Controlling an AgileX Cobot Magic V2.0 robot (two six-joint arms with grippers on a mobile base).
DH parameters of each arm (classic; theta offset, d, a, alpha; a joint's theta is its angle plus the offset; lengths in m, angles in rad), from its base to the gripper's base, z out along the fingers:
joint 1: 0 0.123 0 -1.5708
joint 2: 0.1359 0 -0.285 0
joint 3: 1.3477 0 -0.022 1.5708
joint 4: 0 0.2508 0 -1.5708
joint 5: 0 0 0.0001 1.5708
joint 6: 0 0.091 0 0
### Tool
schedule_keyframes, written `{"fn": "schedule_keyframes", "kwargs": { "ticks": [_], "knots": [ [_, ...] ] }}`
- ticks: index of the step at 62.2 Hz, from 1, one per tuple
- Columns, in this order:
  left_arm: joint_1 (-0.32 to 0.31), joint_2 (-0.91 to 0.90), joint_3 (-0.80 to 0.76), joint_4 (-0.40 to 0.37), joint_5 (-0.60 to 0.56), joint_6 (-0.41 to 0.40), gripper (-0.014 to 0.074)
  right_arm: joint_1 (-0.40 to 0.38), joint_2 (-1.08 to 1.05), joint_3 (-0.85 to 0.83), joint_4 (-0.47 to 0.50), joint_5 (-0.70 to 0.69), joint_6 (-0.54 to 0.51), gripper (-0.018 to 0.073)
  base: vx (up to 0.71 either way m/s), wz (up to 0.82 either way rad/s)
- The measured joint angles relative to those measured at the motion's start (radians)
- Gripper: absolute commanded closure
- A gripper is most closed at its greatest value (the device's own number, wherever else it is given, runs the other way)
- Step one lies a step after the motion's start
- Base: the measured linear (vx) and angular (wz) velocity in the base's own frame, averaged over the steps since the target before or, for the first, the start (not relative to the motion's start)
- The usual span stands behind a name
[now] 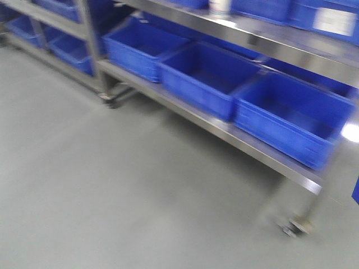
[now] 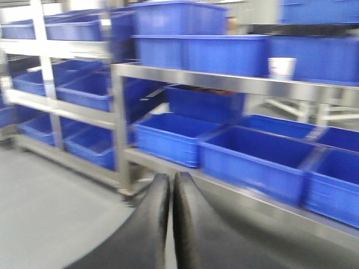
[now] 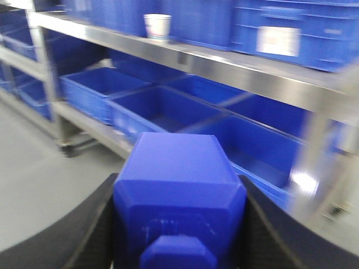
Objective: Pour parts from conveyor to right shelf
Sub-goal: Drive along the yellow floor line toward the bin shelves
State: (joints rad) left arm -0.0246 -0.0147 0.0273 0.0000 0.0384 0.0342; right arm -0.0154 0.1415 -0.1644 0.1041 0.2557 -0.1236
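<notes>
My right gripper (image 3: 179,193) is shut on a blue plastic parts bin (image 3: 178,179), held between both black fingers, seen from behind so its contents are hidden. It faces a steel shelf (image 3: 224,63) with open blue crates (image 3: 162,109) on the low tier. My left gripper (image 2: 171,185) is shut and empty, pointing at the same shelf rack (image 2: 213,81). No gripper shows in the front view, which shows the low shelf (image 1: 224,131) with blue crates (image 1: 210,78). The conveyor is out of view.
A white paper cup (image 3: 157,25) stands on the upper shelf, also in the left wrist view (image 2: 281,67). A labelled blue crate (image 3: 291,33) sits at upper right. The rack stands on castors (image 1: 294,227) over grey floor (image 1: 112,190). All views are motion-blurred.
</notes>
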Motion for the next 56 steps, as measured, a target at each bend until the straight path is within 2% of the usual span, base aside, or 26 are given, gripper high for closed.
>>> {"fn": "schedule_keyframes", "kwargs": {
  "ticks": [36,56],
  "knots": [
    [0.0,0.0,0.0,0.0,0.0,0.0,0.0603,0.0,0.0,0.0,0.0,0.001,0.0,0.0568,0.35,0.97],
    [0.0,0.0,0.0,0.0,0.0,0.0,0.0603,0.0,0.0,0.0,0.0,0.001,0.0,0.0568,0.31,0.39]
  ]
}}
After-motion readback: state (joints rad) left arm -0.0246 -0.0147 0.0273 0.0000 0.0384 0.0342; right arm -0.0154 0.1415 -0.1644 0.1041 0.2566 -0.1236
